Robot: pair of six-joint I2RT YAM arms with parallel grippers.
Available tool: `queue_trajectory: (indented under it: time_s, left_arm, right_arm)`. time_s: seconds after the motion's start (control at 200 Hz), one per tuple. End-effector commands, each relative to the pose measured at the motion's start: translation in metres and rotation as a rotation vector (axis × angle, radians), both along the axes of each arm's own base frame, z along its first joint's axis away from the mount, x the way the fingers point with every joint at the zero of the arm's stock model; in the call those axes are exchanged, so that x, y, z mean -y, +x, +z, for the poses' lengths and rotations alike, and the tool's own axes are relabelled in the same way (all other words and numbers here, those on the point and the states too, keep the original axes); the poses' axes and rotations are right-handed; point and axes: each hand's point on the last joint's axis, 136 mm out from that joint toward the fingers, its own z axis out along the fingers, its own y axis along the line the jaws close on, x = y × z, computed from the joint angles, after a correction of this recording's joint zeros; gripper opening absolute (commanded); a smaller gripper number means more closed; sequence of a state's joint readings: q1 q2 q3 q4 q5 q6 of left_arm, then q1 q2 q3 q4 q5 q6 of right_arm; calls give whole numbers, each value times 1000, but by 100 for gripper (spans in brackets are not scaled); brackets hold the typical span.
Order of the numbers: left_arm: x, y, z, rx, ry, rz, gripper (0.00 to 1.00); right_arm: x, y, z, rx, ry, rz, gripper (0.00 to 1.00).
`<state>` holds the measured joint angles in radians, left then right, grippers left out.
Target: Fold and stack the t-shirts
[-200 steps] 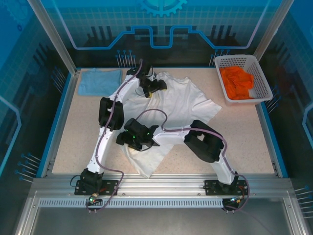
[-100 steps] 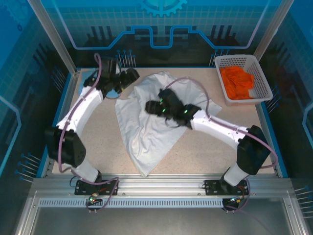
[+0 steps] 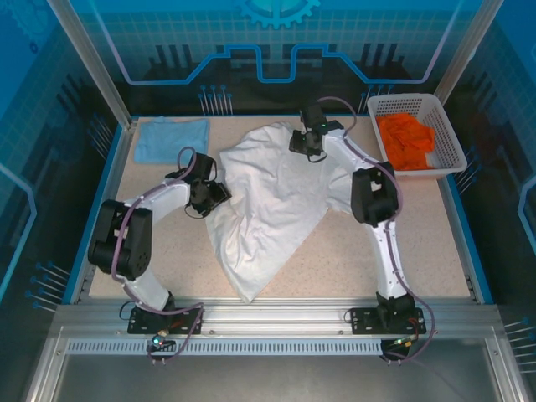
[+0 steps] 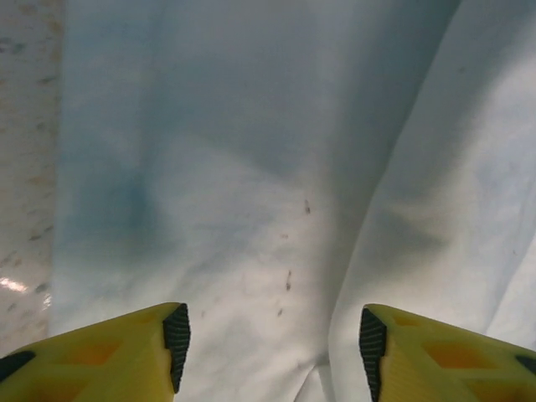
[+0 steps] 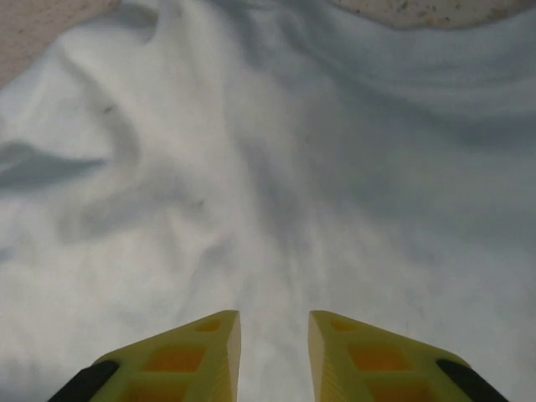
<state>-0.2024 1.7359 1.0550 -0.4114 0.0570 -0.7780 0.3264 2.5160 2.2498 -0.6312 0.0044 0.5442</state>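
Speckled beige table [image 3: 377,251] fills the floor of a blue-lit cell, and both arms reach out over it.

The left gripper [image 4: 272,335] has its yellow fingers [image 4: 126,347] well apart, so the jaws stand open. It hangs low over the white t-shirt [image 3: 268,201], at the left border of the cloth. A long crease runs away ahead of it, and bare table shows just to its left.

The right gripper [image 5: 274,335] has its fingers close together, with a thin gap between them. White cloth lies under and ahead of it. I cannot tell if it pinches the cloth or not.

From above, the shirt lies crumpled between the two grippers and narrows toward the arm bases. Beyond the left gripper, close by it, the light blue t-shirt [image 3: 172,139] lies flat in the far corner. Just to the right of the right gripper stands a white lattice basket [image 3: 453,157] holding orange cloth [image 3: 406,138].

I judge that the step in hand is taking hold of the white shirt to spread it flat. The next move calls for a firm pinch on both borders and an even pull outward.
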Motion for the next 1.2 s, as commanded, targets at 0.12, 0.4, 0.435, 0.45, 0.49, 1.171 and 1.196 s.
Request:
queue_trajectory:
  time_s: [0.12,0.4,0.435,0.45,0.49,1.171,1.196]
  left_arm:
    - [-9,28,-28,-63,84,-30,52]
    - [1,66,-42,-88,58,-63,52]
    - [3,70,-45,-90,53,-66,52]
    - [3,73,-46,-90,51,-68,52]
    - [6,78,-48,-93,45,-73,52]
    - [8,118,-26,-23,37,-82,51]
    - [8,118,-26,-24,37,-80,51]
  right_arm:
    - [60,-26,-64,-234,-69,-152,29]
    - [124,-95,-49,-193,57,-468,32]
    - [126,-104,-45,-193,62,-496,33]
    - [126,-107,-43,-192,60,-500,33]
    - [125,-116,-41,-194,49,-504,33]
    - [124,-114,41,71,-61,-412,50]
    - [119,-103,46,71,-47,-379,49]
